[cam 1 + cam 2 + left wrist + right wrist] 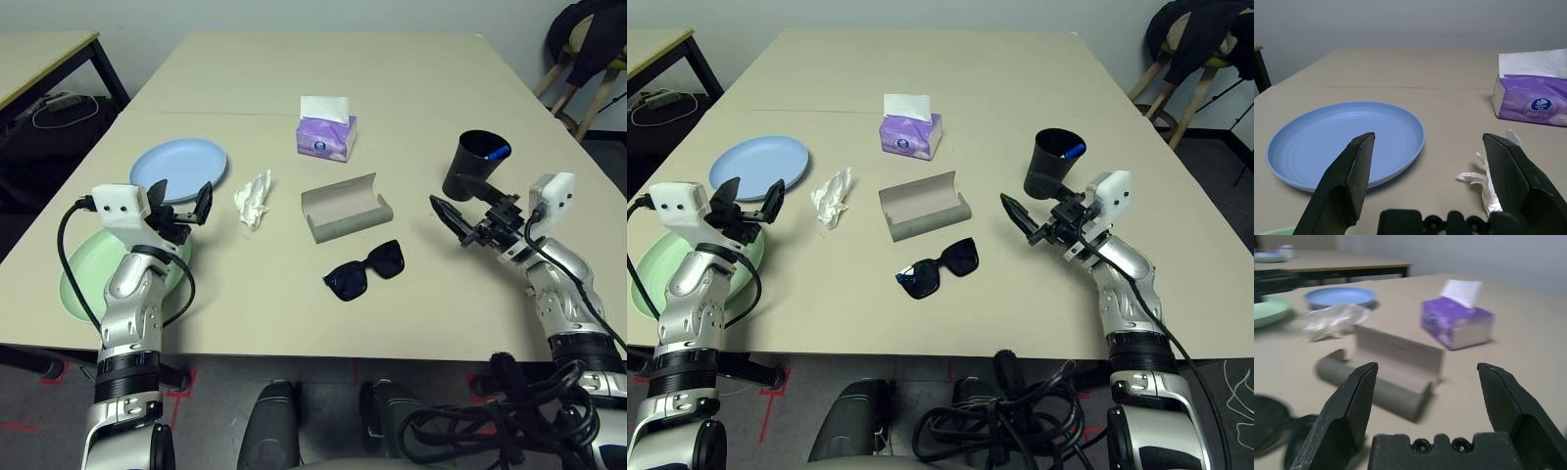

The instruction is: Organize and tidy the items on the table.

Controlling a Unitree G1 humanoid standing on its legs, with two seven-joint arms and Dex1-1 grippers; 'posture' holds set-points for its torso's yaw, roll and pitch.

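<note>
Left gripper (182, 203) spread, empty, over green plate (78, 279); blue plate (179, 168) just ahead, tissue (253, 199) beside. Centre: open case (343, 208), long axis crosswise, sunglasses (365, 270) nearer. Right gripper (456, 204) spread, empty, aimed leftward at case, likely first to reach. Cup (477, 164) behind. Two plates, one of each remaining.

A purple tissue box (326, 136) stands upright mid-table.
</note>
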